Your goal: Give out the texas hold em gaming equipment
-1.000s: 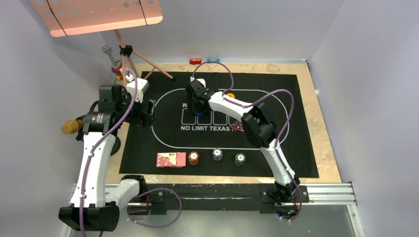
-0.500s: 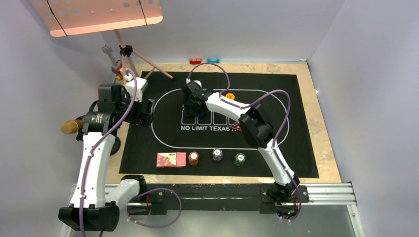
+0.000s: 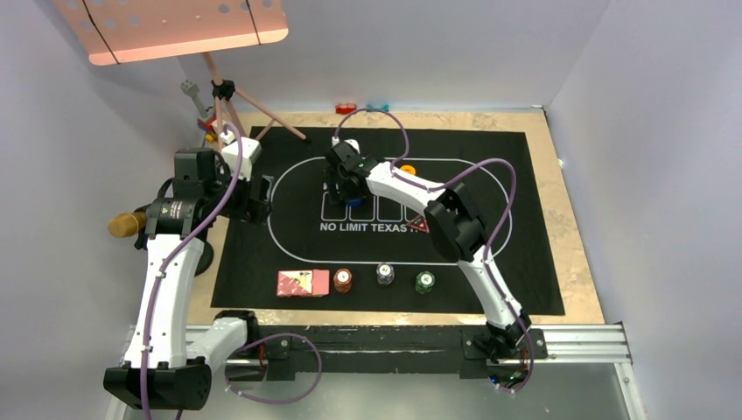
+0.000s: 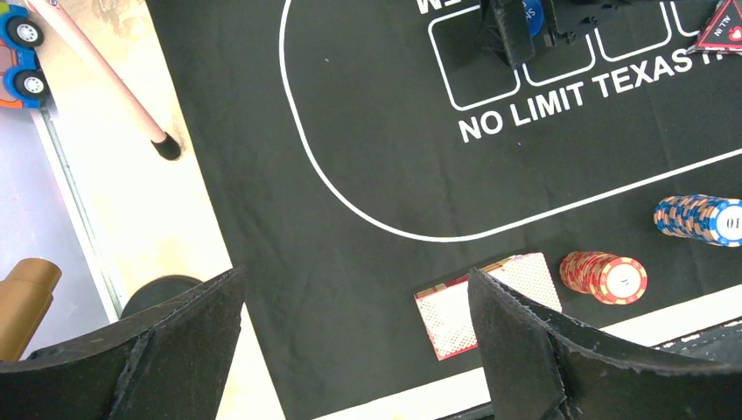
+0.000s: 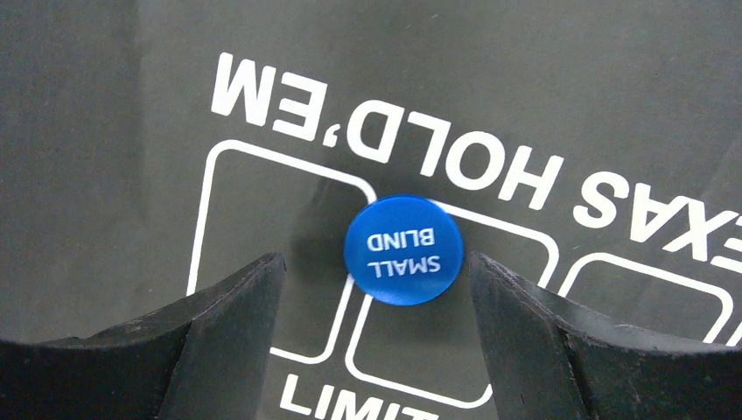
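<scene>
Lying flat on the black mat (image 5: 105, 105): one blue button (image 5: 402, 249) marked SMALL BLIND, straddling the printed line between the first two card boxes. It sits between the right gripper (image 5: 376, 289)'s fingers (image 5: 227, 324), nearer the right-hand one, with mat showing on both sides; fingers apart, touching nothing. Left gripper (image 4: 354, 341): fingers spread wide, empty, held above the mat's left edge. Near edge of mat, left to right: red-backed cards (image 3: 302, 283), red-orange chip stack (image 3: 343, 280), blue chip stack (image 3: 385, 274), green chip stack (image 3: 424, 282). Triangular marker (image 3: 420, 224) beside the right forearm; orange button (image 3: 408, 168) behind it. Change since a second earlier: right wrist shifted slightly left and back; left arm and all other items unmoved.
</scene>
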You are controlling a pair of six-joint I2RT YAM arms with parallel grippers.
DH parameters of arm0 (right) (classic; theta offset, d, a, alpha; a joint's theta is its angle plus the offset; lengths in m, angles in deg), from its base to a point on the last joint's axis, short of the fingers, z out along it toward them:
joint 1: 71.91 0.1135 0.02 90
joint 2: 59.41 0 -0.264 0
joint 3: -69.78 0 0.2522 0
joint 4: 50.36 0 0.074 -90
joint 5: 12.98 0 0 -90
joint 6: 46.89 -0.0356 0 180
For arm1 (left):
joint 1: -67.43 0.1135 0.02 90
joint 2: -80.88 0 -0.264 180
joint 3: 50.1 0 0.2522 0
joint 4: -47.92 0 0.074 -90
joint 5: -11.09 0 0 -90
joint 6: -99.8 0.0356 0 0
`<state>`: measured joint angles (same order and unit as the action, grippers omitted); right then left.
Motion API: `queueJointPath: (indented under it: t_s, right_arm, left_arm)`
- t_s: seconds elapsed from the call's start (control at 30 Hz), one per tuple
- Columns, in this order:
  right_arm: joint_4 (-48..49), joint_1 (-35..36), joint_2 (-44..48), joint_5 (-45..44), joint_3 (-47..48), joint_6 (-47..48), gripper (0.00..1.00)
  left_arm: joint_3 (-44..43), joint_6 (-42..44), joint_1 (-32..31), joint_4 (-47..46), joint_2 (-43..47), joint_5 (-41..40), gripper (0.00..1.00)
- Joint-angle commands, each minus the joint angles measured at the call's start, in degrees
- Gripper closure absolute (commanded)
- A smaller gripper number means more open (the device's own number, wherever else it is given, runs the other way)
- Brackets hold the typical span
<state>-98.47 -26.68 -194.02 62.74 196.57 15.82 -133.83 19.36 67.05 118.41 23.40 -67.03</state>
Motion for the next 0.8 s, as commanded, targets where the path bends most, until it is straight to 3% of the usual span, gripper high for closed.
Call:
queueJointPath:
  t_s: [0.0,0.2,0.77]
  right_arm:
    - [0.11,-1.46,1.67,-2.01,0.89,0.32,0.2]
    - [1.02,-1.38,0.28,-0.57,-0.74,-0.51,0.23]
    - [1.77,2.32,-1.01,7.14,-0.72,-1.43,0.48]
  left_arm:
    - [-1.92,-0.76,0.06,0.25,0.95,-0.36,0.0]
    - [-2.2,-0.74,0.05,0.18,0.76,-0.2,0.0]
    - [-3.3,-0.35,0.06,0.54,0.65,-1.41,0.0]
